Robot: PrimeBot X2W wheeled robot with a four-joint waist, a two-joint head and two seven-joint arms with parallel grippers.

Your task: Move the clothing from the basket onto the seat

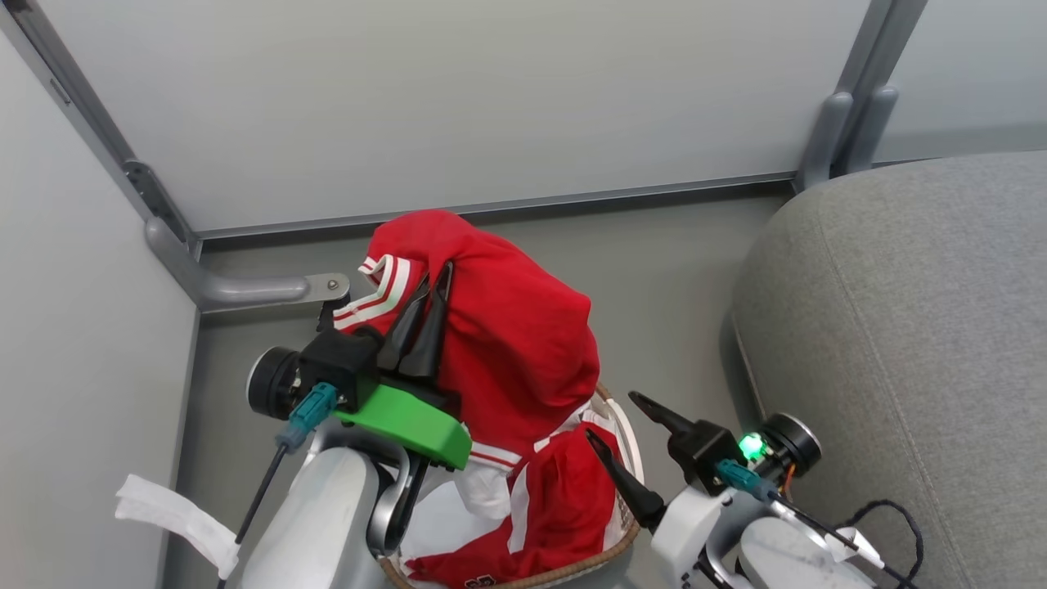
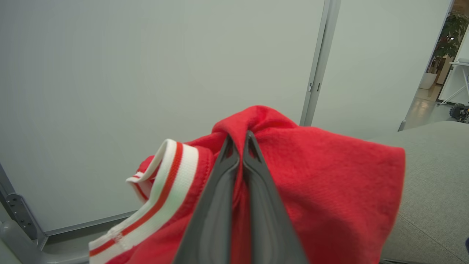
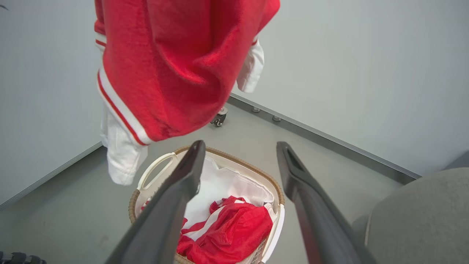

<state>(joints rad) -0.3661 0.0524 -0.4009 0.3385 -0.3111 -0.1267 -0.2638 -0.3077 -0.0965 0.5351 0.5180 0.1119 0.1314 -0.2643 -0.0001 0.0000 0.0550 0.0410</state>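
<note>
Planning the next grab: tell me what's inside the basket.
Inside the basket lies one red garment, crumpled on the white liner. Anything beneath that garment is covered.

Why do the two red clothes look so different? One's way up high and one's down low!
The raised red garment hangs in the air, pinched by the shut left hand. The other red garment lies in the basket. The raised red garment drapes long, with white ends dangling. The other red garment is crumpled in a heap. Both are red with white stripes.
</note>
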